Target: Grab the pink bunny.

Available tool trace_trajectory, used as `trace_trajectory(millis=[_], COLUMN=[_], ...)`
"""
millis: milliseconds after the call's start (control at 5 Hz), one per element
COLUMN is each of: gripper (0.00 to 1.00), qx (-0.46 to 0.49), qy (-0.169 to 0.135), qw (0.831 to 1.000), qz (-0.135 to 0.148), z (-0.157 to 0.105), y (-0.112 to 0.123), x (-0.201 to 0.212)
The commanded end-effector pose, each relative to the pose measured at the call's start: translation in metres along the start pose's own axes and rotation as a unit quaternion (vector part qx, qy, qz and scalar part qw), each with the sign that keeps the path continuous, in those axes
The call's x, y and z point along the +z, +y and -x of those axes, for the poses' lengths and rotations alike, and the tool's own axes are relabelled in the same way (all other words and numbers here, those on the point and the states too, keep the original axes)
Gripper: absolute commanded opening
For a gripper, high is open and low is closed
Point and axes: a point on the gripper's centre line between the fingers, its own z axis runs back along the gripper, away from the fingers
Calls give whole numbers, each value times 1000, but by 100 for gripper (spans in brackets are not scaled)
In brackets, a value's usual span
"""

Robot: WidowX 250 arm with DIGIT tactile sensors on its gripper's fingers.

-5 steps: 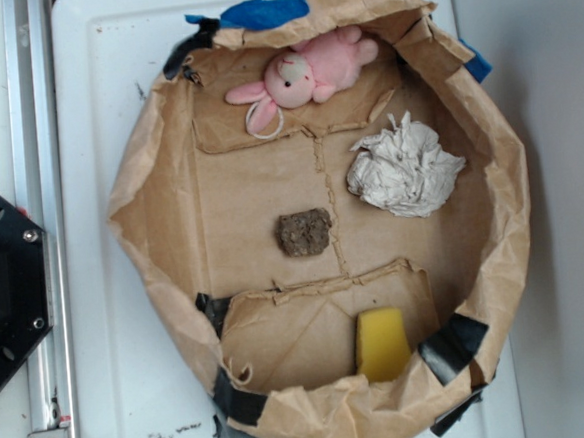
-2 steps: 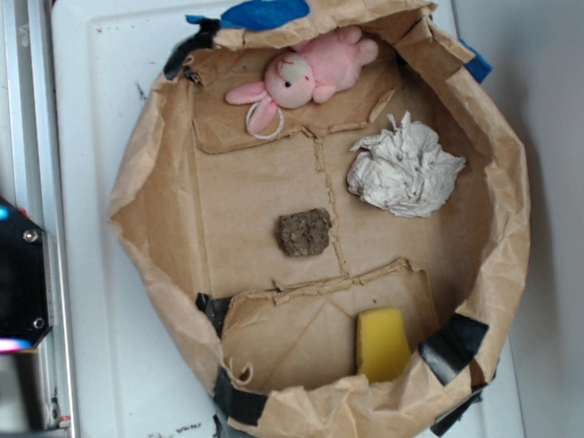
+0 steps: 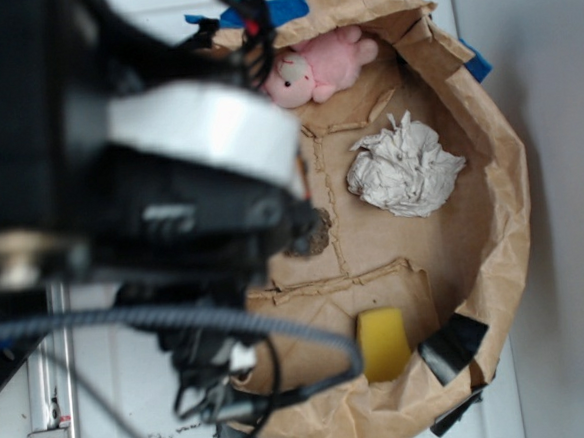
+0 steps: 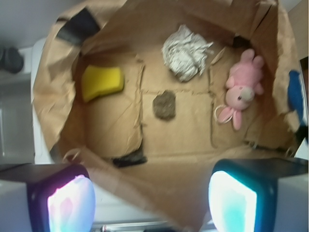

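Note:
The pink bunny point(image 3: 319, 65) lies on its side at the far end of a brown paper-walled bin point(image 3: 494, 165); in the wrist view the pink bunny point(image 4: 242, 89) is at the right, its thin white loop beside its ears. My gripper point(image 4: 152, 200) hangs high above the bin's near wall, well away from the bunny. It is open, with only the bin wall showing between the glowing pads point(image 4: 231, 202). In the exterior view the blurred arm point(image 3: 160, 188) covers the left half of the bin and hides the fingers.
A crumpled white paper ball point(image 3: 401, 167) sits right of centre. A yellow sponge point(image 3: 383, 341) lies at the near end. A small brown lump point(image 4: 164, 105) rests mid-floor. The paper walls stand raised all round, patched with black tape point(image 3: 451, 345) and blue tape point(image 3: 282, 7).
The arm has swung in from the left edge and now covers the left half of the bin. The bunny, paper ball and sponge have not moved.

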Motion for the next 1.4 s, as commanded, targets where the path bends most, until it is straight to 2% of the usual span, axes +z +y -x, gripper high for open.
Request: trace_trajectory(millis=[0,600,800,1000,1200], gripper=[100,100,100,100,100], qx=[76,76,65,41,31], qy=[-50,-50,-34,-17,-20], qw=[996,996,997,999,999], qz=[10,10,-1,-3,-14], z=[-24,-24,-49,-66,-77], y=[54,54,64,53,45], x=[-22,-22,-62,-86,-92])
